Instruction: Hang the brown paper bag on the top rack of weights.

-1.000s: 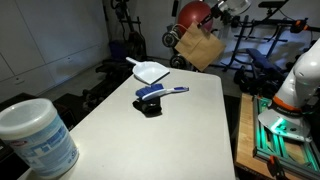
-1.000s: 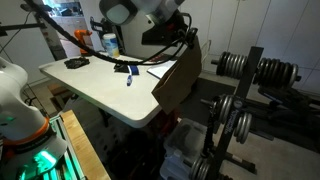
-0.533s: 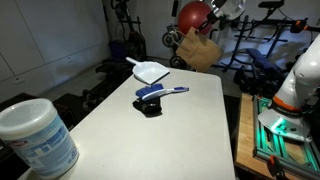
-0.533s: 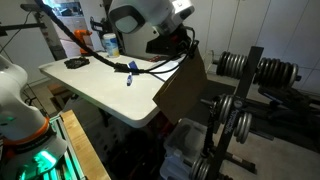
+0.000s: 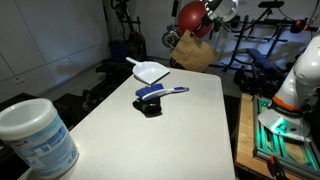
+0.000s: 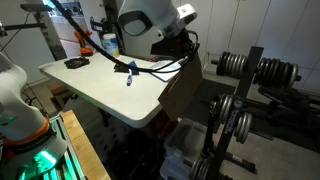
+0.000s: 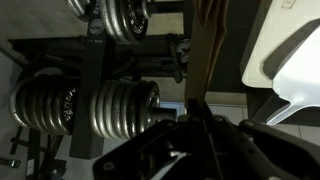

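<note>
Brown paper bag (image 6: 185, 92) hangs just off the bench's (image 6: 100, 85) corner nearest the weight rack (image 6: 232, 120), beside but short of the top row of weights (image 6: 236, 64). The gripper (image 6: 186, 45) looks pressed together on the bag's upper edge. To hang it well, the arm likely needs to raise the bag above a top peg, clear the bench edge, then lower it on. No handle shows in the 3 views, and the pinch itself is dark.

gap: table (image 6: 95, 85) to weight rack (image 6: 232, 115) | obstacle: brown paper bag (image 6: 183, 92) hangs there
</note>
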Controlling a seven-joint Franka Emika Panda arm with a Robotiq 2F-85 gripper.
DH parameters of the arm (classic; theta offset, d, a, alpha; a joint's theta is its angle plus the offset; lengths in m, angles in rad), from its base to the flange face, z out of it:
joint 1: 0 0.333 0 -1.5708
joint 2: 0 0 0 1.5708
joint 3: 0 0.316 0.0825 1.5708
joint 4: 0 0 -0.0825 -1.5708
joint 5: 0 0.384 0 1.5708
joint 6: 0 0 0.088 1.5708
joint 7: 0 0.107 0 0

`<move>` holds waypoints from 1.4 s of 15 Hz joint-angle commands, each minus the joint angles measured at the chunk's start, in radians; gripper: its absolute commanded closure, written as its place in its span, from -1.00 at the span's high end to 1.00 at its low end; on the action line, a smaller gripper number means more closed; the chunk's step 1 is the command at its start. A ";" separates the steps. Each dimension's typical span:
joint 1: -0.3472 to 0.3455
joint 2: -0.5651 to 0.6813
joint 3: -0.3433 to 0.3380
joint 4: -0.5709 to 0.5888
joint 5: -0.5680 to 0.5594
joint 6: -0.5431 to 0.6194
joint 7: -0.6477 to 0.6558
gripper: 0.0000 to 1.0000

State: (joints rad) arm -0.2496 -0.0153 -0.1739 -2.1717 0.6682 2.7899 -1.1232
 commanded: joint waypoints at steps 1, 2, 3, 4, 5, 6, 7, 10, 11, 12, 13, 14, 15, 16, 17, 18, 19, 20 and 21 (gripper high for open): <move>-0.001 0.035 -0.001 0.046 -0.003 -0.018 0.008 -0.94; -0.004 0.043 -0.004 0.059 0.000 -0.023 0.011 -0.95; -0.006 0.051 -0.006 0.069 0.001 -0.027 0.013 -0.94; -0.009 0.061 -0.008 0.080 -0.001 -0.031 0.019 -0.94; -0.011 0.069 -0.009 0.090 0.002 -0.034 0.020 -0.94; -0.013 0.080 -0.011 0.101 0.006 -0.038 0.020 -0.95; -0.016 0.090 -0.011 0.113 0.015 -0.042 0.018 -0.94; -0.024 0.117 -0.015 0.145 0.028 -0.047 0.023 -0.94; -0.027 0.125 -0.016 0.156 0.030 -0.048 0.026 -0.95; -0.030 0.134 -0.018 0.167 0.034 -0.048 0.034 -0.95; -0.033 0.141 -0.018 0.175 0.038 -0.052 0.038 -0.95; -0.035 0.150 -0.016 0.186 0.039 -0.063 0.042 -0.94; -0.036 0.156 -0.012 0.191 0.041 -0.062 0.045 -0.95; -0.035 0.164 -0.010 0.199 0.039 -0.064 0.053 -0.95; -0.034 0.170 -0.010 0.206 0.038 -0.066 0.059 -0.94; -0.031 0.182 -0.013 0.216 0.025 -0.050 0.082 -0.95; -0.031 0.190 -0.014 0.224 0.024 -0.047 0.095 -0.94; -0.032 0.198 -0.021 0.230 0.013 -0.041 0.124 -0.95; -0.034 0.203 -0.025 0.237 0.010 -0.051 0.138 -0.95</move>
State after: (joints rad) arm -0.2797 0.1531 -0.1865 -1.9731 0.6867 2.7532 -1.0382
